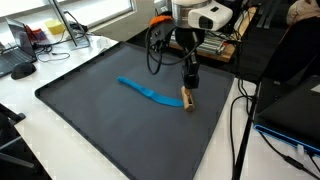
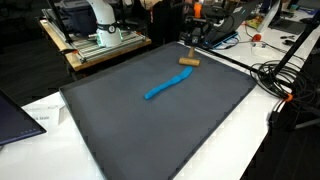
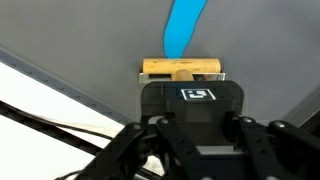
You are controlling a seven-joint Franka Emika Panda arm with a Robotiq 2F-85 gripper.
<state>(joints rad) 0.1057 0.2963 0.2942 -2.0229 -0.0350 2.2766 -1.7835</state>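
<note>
Dark grey mat (image 1: 100, 110) is spread over the worktop. A blue strip (image 1: 150, 91) is laid flat on it, its long axis running away from the end effector (image 1: 190, 80), which is positioned directly over the head of a separate wooden tool (image 3: 180, 68). The fingers are partly open, holding that tool.

Mat (image 1: 100, 125) is lying open toward lower left; blue strip (image 1: 150, 92) is crossing mid-frame; cables (image 1: 240, 125) are crowding the right edge.

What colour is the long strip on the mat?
The strip is bright blue, the separate tool in the gripper tan wood; clearest in an exterior view.
</note>
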